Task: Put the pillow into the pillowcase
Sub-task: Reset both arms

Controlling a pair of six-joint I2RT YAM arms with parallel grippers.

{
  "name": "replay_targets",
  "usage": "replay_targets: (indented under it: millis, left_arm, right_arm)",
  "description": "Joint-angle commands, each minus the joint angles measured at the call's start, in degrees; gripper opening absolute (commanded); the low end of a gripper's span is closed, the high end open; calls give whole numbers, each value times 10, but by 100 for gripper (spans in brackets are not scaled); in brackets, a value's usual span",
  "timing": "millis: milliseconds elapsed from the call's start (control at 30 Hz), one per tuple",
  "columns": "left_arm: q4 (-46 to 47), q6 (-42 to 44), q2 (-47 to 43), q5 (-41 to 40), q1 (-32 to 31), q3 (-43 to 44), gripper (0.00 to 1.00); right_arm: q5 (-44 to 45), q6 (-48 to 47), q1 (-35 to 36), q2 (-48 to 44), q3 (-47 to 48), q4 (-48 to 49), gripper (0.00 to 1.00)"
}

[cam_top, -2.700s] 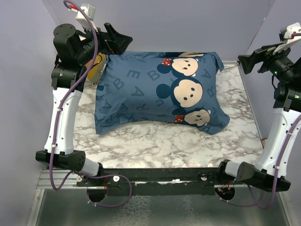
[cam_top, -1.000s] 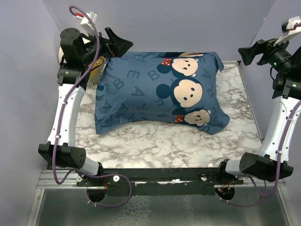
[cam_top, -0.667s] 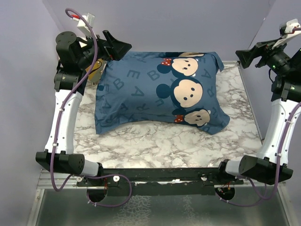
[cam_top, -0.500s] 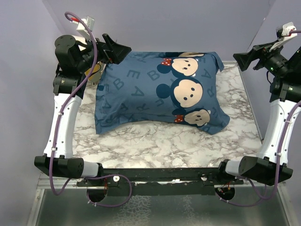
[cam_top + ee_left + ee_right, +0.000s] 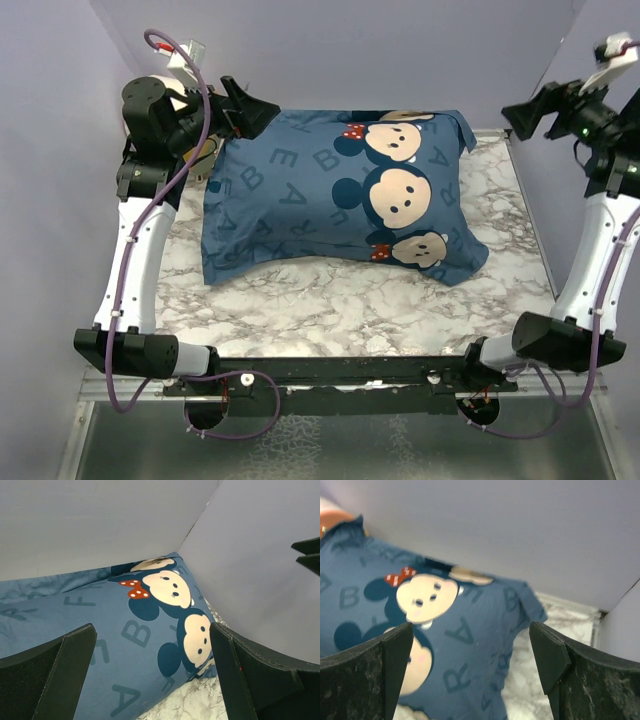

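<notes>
Robot lab test cell, plain lavender enclosure walls, marble-patterned tabletop, aluminium frame rail

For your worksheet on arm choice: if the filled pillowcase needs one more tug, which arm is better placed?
Probably the left: its open end effector hovers right at the pillowcase corner, while the right end effector, also open, hangs clear of the fabric.

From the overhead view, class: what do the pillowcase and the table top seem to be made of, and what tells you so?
Pillowcase: soft woven fabric, likely cotton, matte; it creases, drapes at the corners and bulges over its filling, with printed letters and mouse faces. Table top: marble look, white with grey veins, smooth; it could be stone or a printed laminate, the view leaves that open.
</notes>
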Motion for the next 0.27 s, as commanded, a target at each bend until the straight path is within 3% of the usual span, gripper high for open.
replay_targets:
  millis: [0, 233]
  left_arm:
    - [9, 10, 0, 6, 4, 29, 99]
    - [0, 21, -7, 4, 3, 30, 99]
  right_arm:
    - [52, 32, -3, 74, 161, -98, 100]
    - [36, 33, -3, 76, 121, -86, 100]
